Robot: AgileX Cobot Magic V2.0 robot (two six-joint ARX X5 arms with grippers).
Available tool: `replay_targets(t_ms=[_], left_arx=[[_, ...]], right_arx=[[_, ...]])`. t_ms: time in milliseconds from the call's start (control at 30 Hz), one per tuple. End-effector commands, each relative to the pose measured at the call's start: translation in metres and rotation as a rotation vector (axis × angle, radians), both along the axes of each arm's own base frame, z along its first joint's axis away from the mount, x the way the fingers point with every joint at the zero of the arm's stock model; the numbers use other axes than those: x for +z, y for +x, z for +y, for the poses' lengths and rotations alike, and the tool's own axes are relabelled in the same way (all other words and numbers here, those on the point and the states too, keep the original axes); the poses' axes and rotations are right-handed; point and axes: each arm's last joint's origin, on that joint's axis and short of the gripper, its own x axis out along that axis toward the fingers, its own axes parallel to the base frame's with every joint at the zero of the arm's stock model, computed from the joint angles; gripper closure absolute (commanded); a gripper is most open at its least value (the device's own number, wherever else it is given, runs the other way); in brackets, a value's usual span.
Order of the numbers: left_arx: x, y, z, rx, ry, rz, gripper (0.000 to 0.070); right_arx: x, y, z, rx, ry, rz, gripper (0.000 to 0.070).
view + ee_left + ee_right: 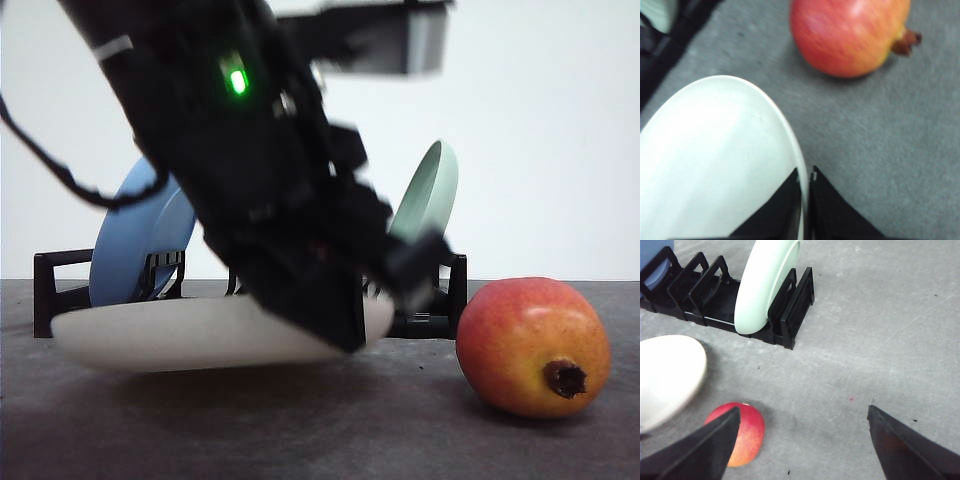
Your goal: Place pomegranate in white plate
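The left gripper [806,200] is pinched shut on the rim of the white plate [715,165], which sits low over the grey table [880,150], while the pomegranate [532,345] lies on the table just beside the plate, its calyx pointing toward the camera. To do this step well, set the plate flat and let go cleanly. The right gripper [800,440] hangs wide open above the fruit and should close around its round middle, not the calyx.

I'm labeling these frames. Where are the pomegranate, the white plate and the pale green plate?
pomegranate [525,345]: front view, red-orange skin.
white plate [715,160]: left wrist view, inner face.
pale green plate [762,282]: right wrist view, back face, standing in rack.
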Motion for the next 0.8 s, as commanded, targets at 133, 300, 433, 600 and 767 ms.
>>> replay_targets(t_ms=[133,300,433,600,767], left_arx=[[-0.016,-0.005,-0.009,-0.027,0.049,0.013,0.0696],[-0.016,-0.006,-0.011,-0.007,0.012,0.028,0.06],[-0.015,-0.005,-0.011,0.004,-0.003,0.031,0.0433],[-0.008,-0.005,-0.013,0.002,-0.023,0.024,0.0414],[0.029,-0.004,-0.012,0.017,-0.138,-0.004,0.0414]], right_arx=[[0.006,0.0,0.001,-0.001,0.013,-0.011,0.0184],[0.006,0.0,0.001,-0.001,0.013,-0.011,0.0184],[0.006,0.0,0.001,-0.001,0.014,-0.011,0.0184],[0.006,0.0,0.001,-0.006,0.031,-0.002,0.0183],[0.003,0.001,0.002,0.02,0.086,0.044,0.0178]])
